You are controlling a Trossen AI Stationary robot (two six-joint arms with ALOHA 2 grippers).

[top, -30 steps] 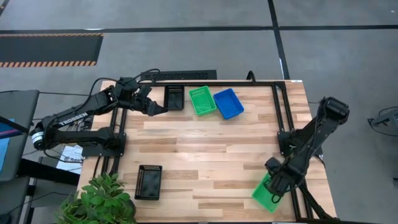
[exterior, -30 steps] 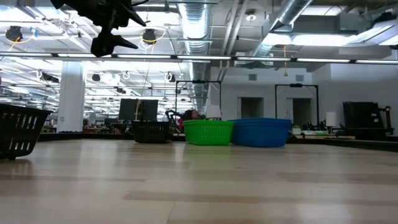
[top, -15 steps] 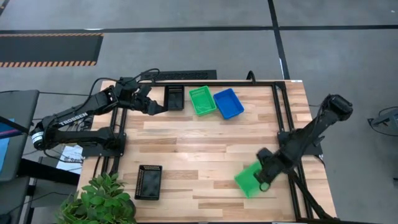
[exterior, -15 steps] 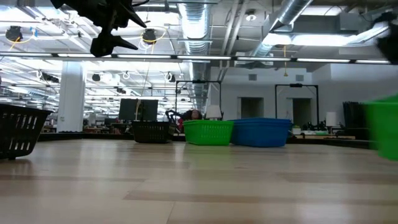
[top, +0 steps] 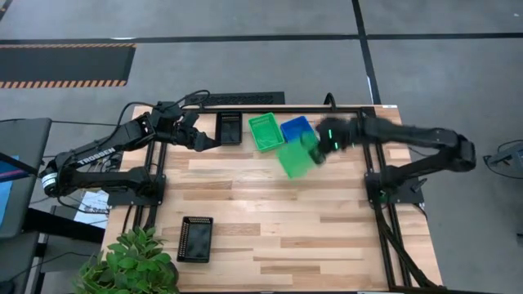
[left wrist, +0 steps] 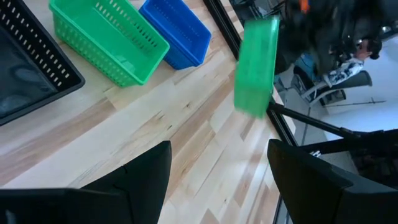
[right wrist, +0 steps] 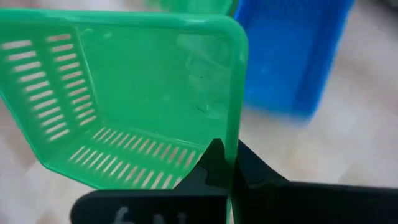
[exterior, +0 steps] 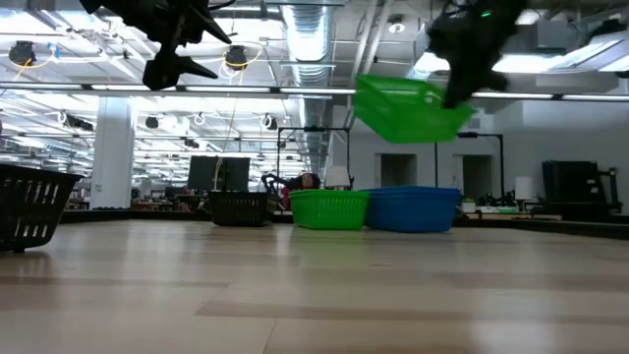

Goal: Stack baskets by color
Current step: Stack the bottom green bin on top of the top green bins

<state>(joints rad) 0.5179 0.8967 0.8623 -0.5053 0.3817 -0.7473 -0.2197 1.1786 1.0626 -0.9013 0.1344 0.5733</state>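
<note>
My right gripper (top: 320, 142) is shut on a green basket (top: 295, 158) that hangs in the air over the far middle of the table; the low view shows this green basket (exterior: 408, 108) high above the boards. Below it a second green basket (top: 265, 131), a blue basket (top: 301, 129) and a black basket (top: 229, 128) rest on their bases along the far edge. Another black basket (top: 195, 238) sits near the front left. My left gripper (left wrist: 217, 180) hovers open above the table beside the far black basket, touching nothing. My right gripper pinches one side wall of the green basket at its rim (right wrist: 234, 134), one finger (right wrist: 208, 167) inside the basket and the other outside. The fingers come slanting down from the table's right. The basket hangs tilted, clear of the table and of the other baskets.
A potted plant (top: 131, 265) stands at the table's near left corner. A dark metal frame (top: 369, 147) runs along the far and right edges. Bare boards (top: 270, 220) fill the middle and near right of the table.
My right gripper has swung from the table's near right corner up and toward the far edge, turning as it went. The green basket has come with it, lifted clear of the table, and now hangs tilted beside the blue basket.
</note>
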